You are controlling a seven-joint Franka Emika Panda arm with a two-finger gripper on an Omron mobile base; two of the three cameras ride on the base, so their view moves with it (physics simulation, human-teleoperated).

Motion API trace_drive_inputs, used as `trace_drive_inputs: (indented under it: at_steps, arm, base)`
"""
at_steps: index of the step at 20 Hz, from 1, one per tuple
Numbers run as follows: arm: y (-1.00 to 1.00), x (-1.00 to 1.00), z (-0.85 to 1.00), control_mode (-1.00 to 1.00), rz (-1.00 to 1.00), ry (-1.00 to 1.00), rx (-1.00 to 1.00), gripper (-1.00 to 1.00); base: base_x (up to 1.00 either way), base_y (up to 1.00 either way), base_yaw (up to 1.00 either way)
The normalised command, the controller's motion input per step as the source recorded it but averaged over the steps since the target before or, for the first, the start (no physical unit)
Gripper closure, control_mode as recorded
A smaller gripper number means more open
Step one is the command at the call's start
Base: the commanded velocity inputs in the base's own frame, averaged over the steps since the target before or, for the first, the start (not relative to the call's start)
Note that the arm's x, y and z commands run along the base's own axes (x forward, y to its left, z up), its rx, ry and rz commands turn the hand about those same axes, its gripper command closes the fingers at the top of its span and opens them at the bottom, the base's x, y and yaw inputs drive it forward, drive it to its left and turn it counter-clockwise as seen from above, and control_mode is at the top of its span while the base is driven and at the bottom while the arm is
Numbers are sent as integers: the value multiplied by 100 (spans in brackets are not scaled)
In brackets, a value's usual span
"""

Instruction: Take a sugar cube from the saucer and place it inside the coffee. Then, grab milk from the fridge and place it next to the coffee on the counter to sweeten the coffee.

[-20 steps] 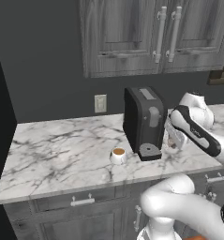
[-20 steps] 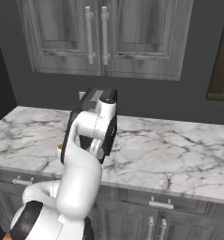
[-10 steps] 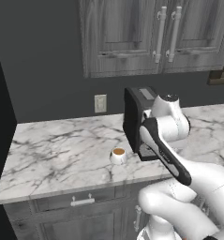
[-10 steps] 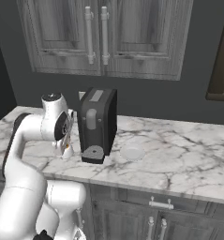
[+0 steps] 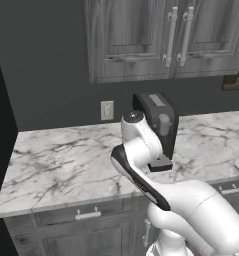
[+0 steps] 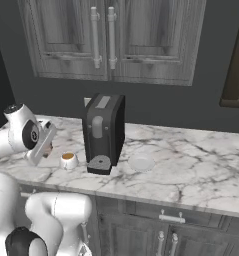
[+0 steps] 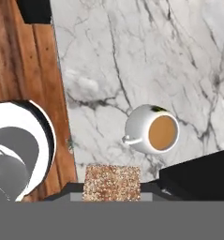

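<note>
The two-finger gripper [image 7: 112, 191] is closed down on a small, square, brown-speckled sugar cube [image 7: 112, 183], which sits clamped between the two dark finger tips at the bottom of the hand view. The cube hangs above the white marble counter with grey veins [image 7: 146, 56], short of the small squat white coffee cup with brown liquid at its top [image 7: 152, 131]; cube and cup are apart, the cup lying just beyond and a little to one side of it in that view. The cup's small handle points toward the counter's edge, where brown wooden floor [image 7: 38, 89] shows past the slab. In the right base view the coffee cup [image 6: 68, 159] stands on the counter [image 6: 191, 170] just beside the tall black coffee machine [image 6: 103, 131], on its left. The small flat round pale saucer [image 6: 141, 162] lies on the machine's other side, near its base, and looks bare. The gripper end of the white arm [image 6: 41, 145] hangs to the left of the cup, close over the counter's front part. In the left base view the arm's white link [image 5: 138, 150] stands in front of the coffee machine [image 5: 158, 125] and hides the cup.
</note>
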Motion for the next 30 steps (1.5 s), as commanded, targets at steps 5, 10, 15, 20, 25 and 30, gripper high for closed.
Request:
trace_drive_inputs:
  at_steps: [5, 10, 15, 20, 25, 30]
  arm:
    - [21, 29, -3, -100, -40, 8, 0, 100]
    - [-31, 3, -41, -100, -8, 1, 5, 100]
    - [-35, 5, -39, -100, -13, 0, 0, 100]
    - [-8, 27, -15, -100, -11, 0, 0, 100]
    - [0, 38, -4, -100, -11, 0, 0, 100]
    - [0, 36, -13, -100, -7, 0, 0, 100]
  base:
    - [0, 0, 0]
    - [0, 0, 0]
    - [0, 0, 0]
    - [0, 0, 0]
    - [0, 0, 0]
    - [0, 0, 0]
